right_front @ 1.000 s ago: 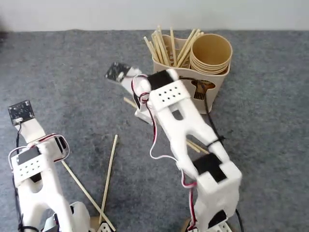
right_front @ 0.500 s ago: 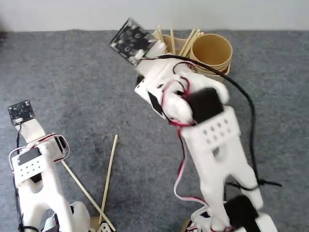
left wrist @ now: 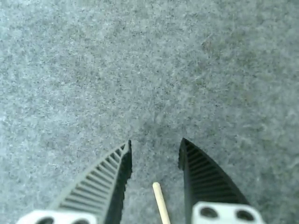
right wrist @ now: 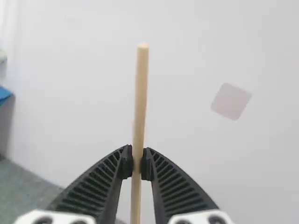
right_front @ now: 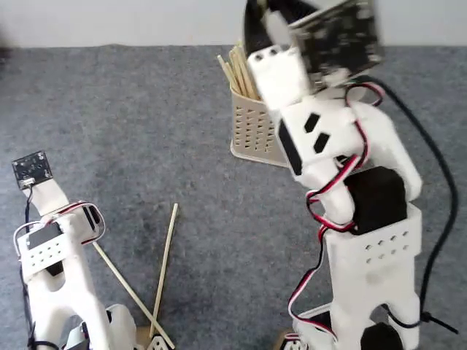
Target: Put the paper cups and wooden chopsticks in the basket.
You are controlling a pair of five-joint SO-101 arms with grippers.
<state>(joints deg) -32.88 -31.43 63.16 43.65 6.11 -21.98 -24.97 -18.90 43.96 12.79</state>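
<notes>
My right gripper (right wrist: 136, 156) is shut on a wooden chopstick (right wrist: 140, 93) that stands upright between its fingers against a white wall. In the high view this gripper (right_front: 268, 18) is raised above the beige basket (right_front: 255, 131), and its arm covers most of the basket. A bundle of chopsticks (right_front: 237, 69) leans in the basket's left part. My left gripper (left wrist: 154, 147) hangs open just over the grey carpet, with the tip of a loose chopstick (left wrist: 160, 203) lying between its fingers. Two chopsticks (right_front: 164, 270) lie crossed on the carpet beside the left arm (right_front: 47, 251).
Grey carpet (right_front: 146, 146) covers the table, with open room between the left arm and the basket. A white wall (right_front: 109, 22) runs along the far edge. The right arm's cables (right_front: 430, 219) hang by its side.
The right arm has swung up from low over the carpet beside the basket to high above it, taking a chopstick along. The left arm has not moved.
</notes>
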